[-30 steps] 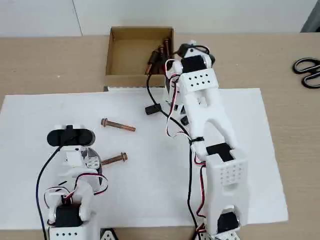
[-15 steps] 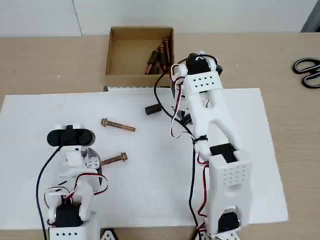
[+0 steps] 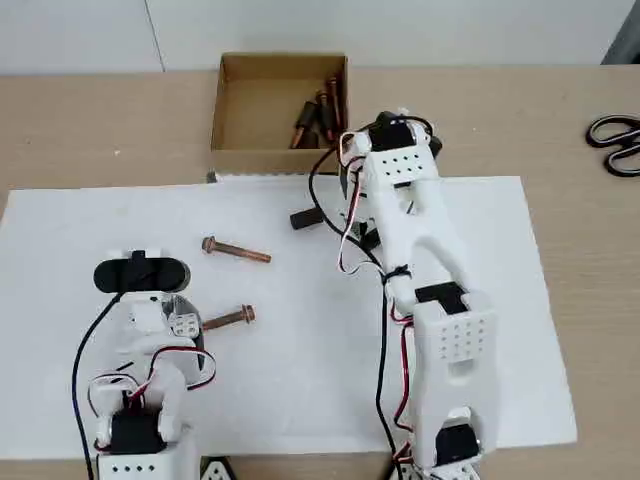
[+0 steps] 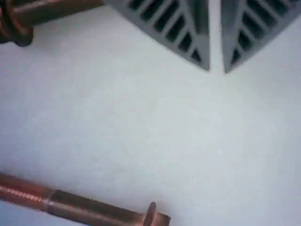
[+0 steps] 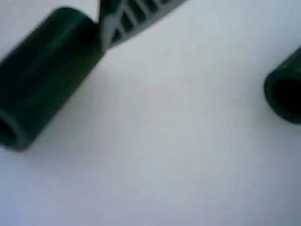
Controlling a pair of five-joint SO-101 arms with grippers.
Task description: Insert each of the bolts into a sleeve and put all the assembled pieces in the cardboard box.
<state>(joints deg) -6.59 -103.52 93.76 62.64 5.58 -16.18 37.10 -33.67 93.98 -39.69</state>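
Now: left fingers (image 4: 178,28) nearly closed, empty; bolt (image 3: 228,318) just beside, well inside paper (image 3: 270,380) edge.

Left arm (image 3: 150,410): folded back at near left; tool (image 4: 216,69) pointed down, held low; ribbed fingers (image 4: 186,30) all but together, nothing between. Right arm (image 3: 425,235): stretched far forward, wrist (image 3: 400,160) tipped down.

The fingers (image 4: 183,33) of my left tool (image 4: 216,69) look like grey matt plastic, ribbed. The bolt (image 4: 84,209) just beside that tool is coppery metal with a dull sheen, part of its shank threaded, and the second bolt (image 4: 42,14) has the same finish. The paper (image 3: 100,220) is white and matt. The sleeve (image 5: 44,75) looks dark, smooth and matt. The cardboard box (image 3: 215,110) is plain brown, and the counter (image 3: 100,120) looks like pale wood.
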